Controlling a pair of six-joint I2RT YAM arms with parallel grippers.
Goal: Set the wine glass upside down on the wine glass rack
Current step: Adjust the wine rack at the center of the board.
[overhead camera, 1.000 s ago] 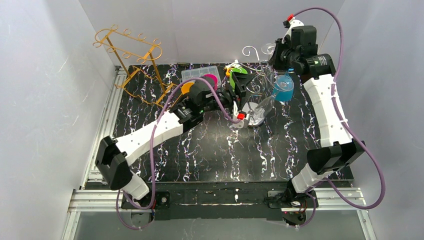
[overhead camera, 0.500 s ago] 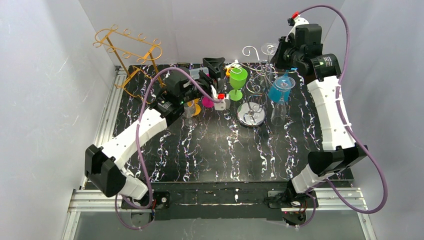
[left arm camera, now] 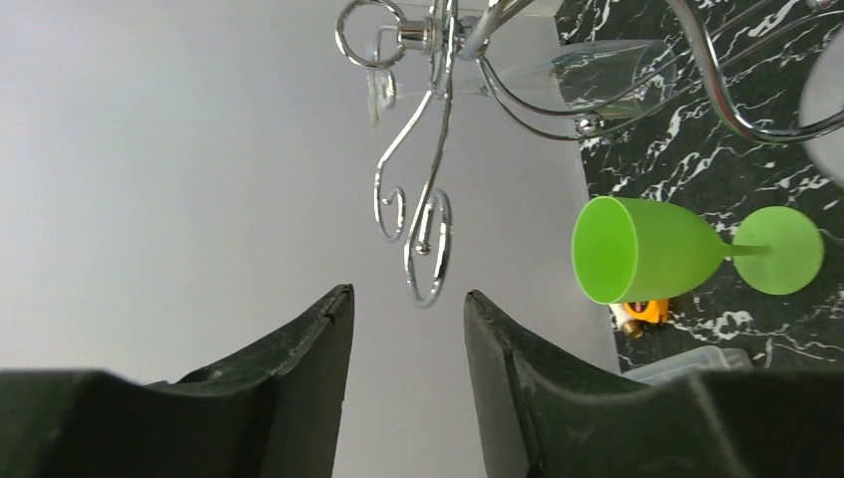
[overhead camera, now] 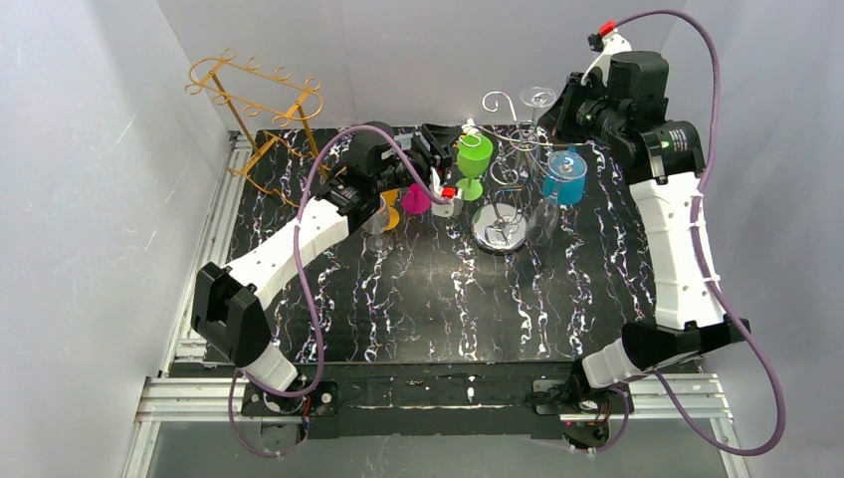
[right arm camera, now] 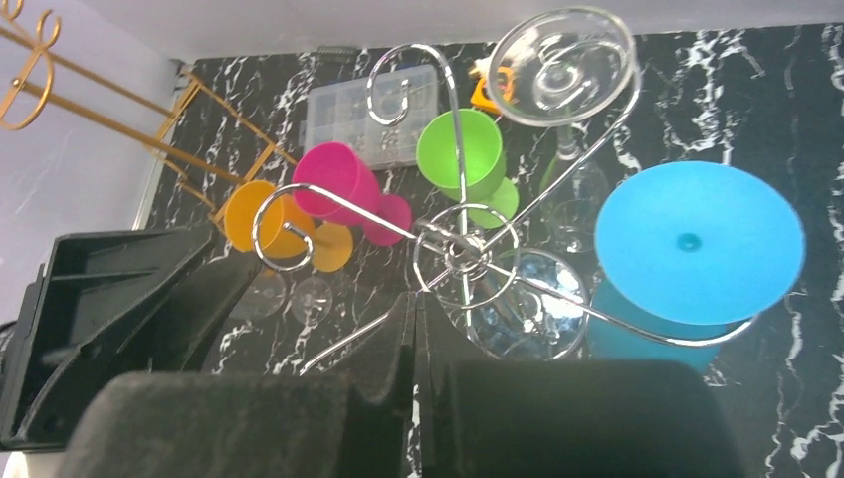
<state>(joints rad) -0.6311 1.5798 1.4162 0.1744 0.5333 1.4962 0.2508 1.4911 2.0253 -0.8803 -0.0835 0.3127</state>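
The left gripper [left arm camera: 408, 299], seen a second ago at the chrome rack [overhead camera: 500, 232] with a clear wine glass [overhead camera: 545, 214], has pulled back toward the far edge of the desk [overhead camera: 418, 319]. Its jaws are now half-parted and empty, pointing past a green glass [overhead camera: 474, 159] at the back wall. The wine glass appears to hang foot-up from the rack's near-right arm, just beside an upside-down blue glass [overhead camera: 565, 179], toward the desk's far right corner. The right gripper [right arm camera: 416, 309] hovers over the rack, jaws pressed together on nothing. With the glass released and hanging free, the placing looks done.
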